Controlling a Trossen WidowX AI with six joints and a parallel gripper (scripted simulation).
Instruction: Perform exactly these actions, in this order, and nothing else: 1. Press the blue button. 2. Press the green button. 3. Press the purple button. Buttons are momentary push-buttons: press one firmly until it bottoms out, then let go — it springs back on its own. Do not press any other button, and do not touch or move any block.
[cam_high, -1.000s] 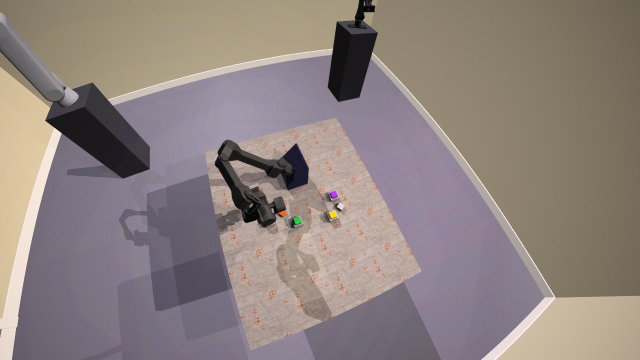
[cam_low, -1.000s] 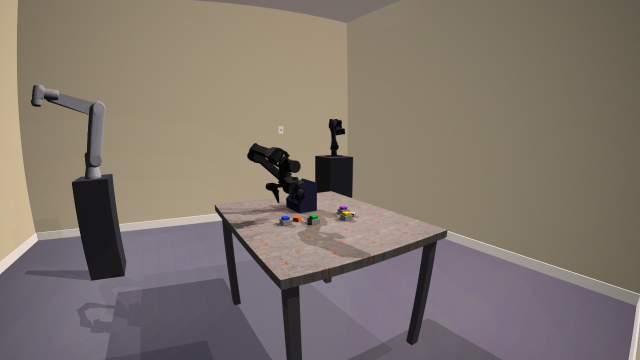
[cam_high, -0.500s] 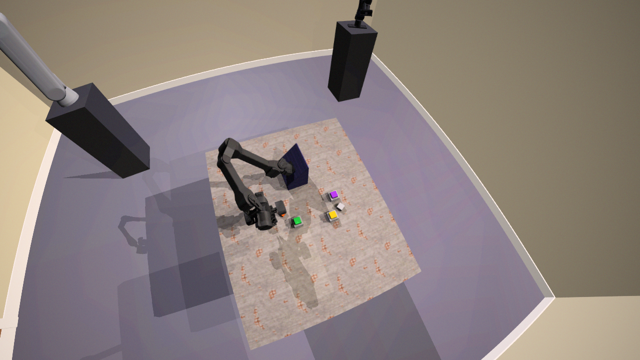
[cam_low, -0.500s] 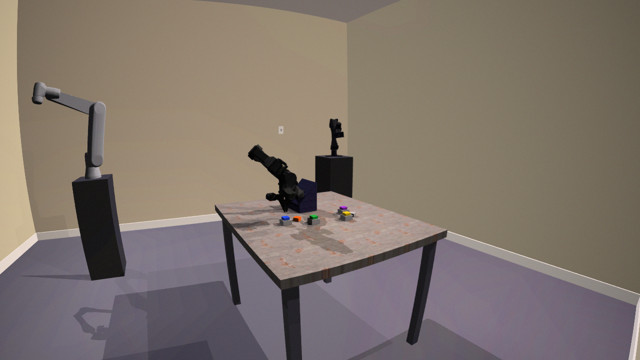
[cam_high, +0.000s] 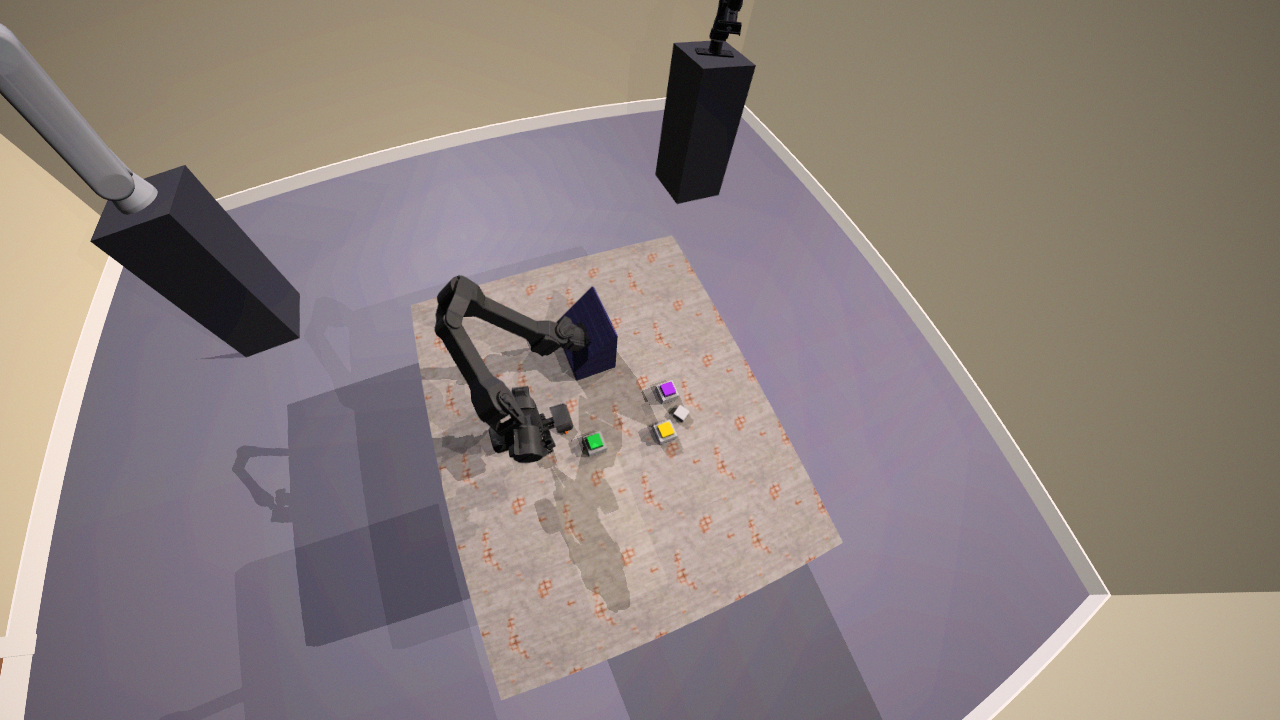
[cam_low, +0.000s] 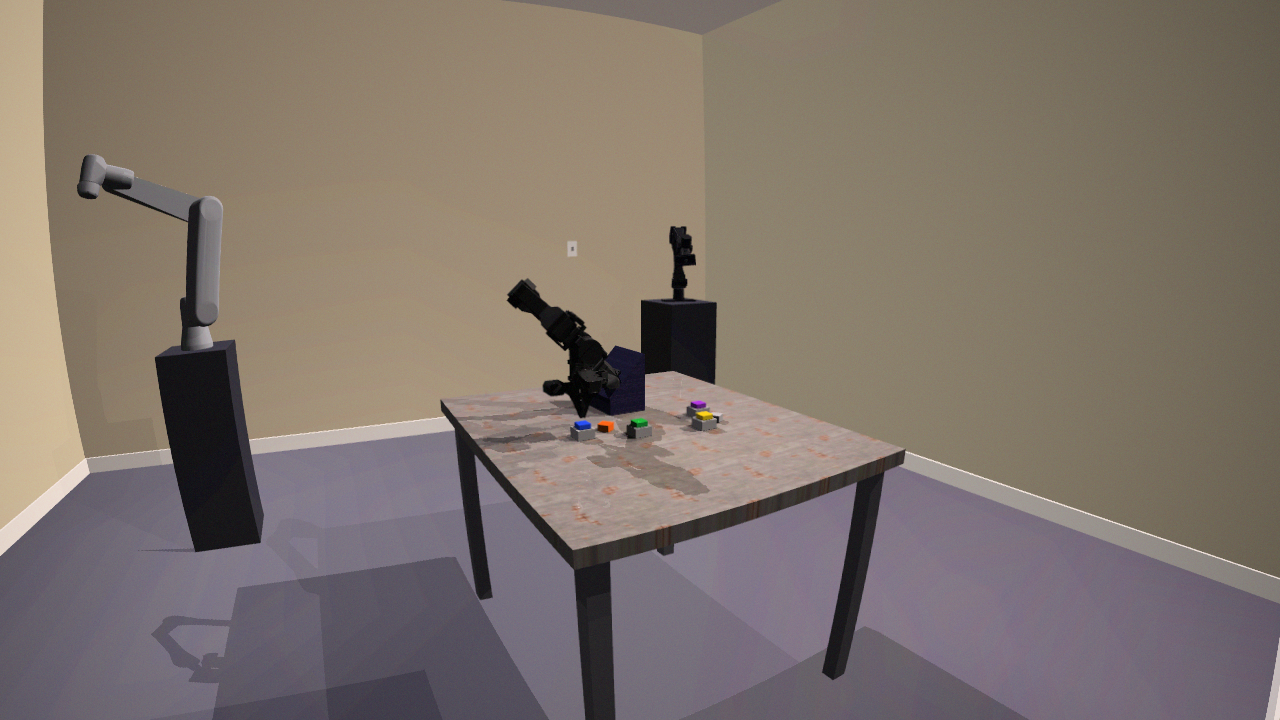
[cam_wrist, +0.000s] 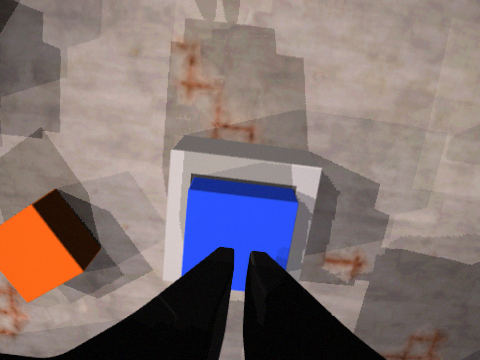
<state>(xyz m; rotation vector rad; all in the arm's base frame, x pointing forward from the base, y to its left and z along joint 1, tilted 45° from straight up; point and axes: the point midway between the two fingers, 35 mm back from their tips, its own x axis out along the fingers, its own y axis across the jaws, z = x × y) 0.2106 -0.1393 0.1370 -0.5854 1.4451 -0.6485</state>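
Note:
My gripper (cam_wrist: 239, 264) (cam_low: 582, 413) is shut, with nothing between its fingers, and points down over the blue button. The blue button (cam_low: 582, 425) (cam_wrist: 240, 220) sits raised in its grey housing; in the top view the arm hides it. In the exterior view the fingertips are a little above it. The green button (cam_high: 594, 441) (cam_low: 638, 422) stands to the right of the blue one. The purple button (cam_high: 667, 389) (cam_low: 698, 404) stands farther right, toward the back. Both look raised.
An orange block (cam_low: 605, 427) (cam_wrist: 40, 252) lies between the blue and green buttons. A yellow button (cam_high: 665, 429) (cam_low: 704, 416) stands near the purple one, with a white block (cam_high: 681, 412) beside them. The dark blue arm mount (cam_high: 597, 335) (cam_low: 629, 385) stands behind on the table (cam_high: 733, 537) (cam_low: 716, 510).

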